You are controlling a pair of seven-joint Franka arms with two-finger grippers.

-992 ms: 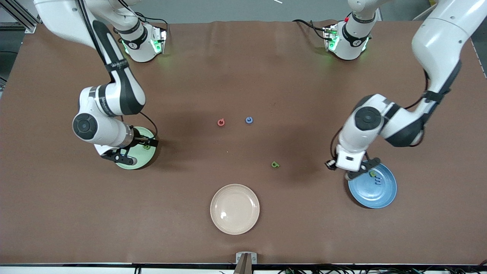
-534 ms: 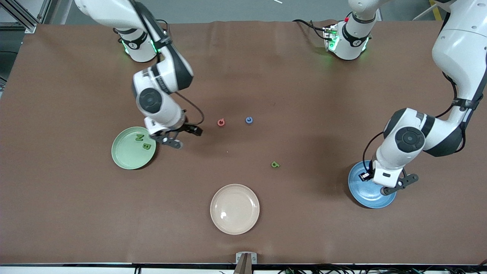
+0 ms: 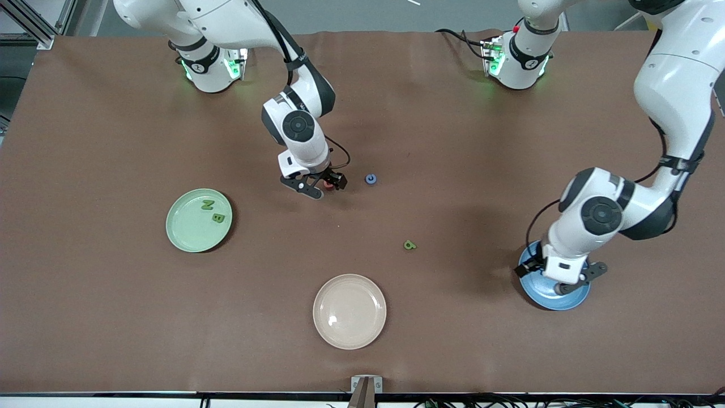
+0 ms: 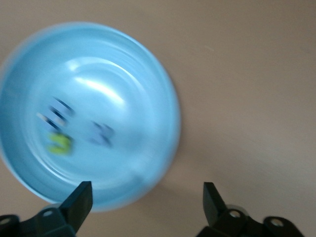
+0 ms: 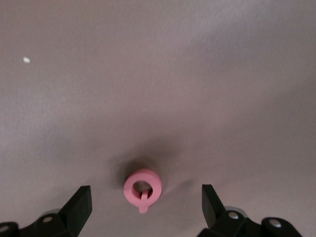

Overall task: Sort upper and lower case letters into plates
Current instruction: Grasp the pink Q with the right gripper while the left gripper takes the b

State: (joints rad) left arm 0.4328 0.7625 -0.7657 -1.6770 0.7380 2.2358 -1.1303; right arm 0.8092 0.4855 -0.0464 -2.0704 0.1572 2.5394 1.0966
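My right gripper [image 3: 324, 185] hangs open low over a pink letter Q [image 5: 142, 187], which lies on the table between its fingers [image 5: 81, 200], untouched. A blue letter [image 3: 370, 179] lies close beside it, toward the left arm's end. A green letter [image 3: 409, 245] lies nearer the front camera. The mint green plate [image 3: 180, 226] holds a green N [image 3: 207, 205] and B [image 3: 218, 217]. My left gripper [image 3: 558, 279] is open over the blue plate [image 3: 572, 300], holding nothing. That blue plate [image 4: 138, 74] holds a green letter [image 4: 59, 143] and blue letters [image 4: 101, 133].
A cream-beige plate [image 3: 349, 311] sits near the table's front edge, midway between the two arms' ends. The brown table [image 3: 453, 141] stretches wide around the loose letters.
My right arm has swung from the mint green plate to the pink letter in the table's middle. My left gripper has shifted across the blue plate and opened.
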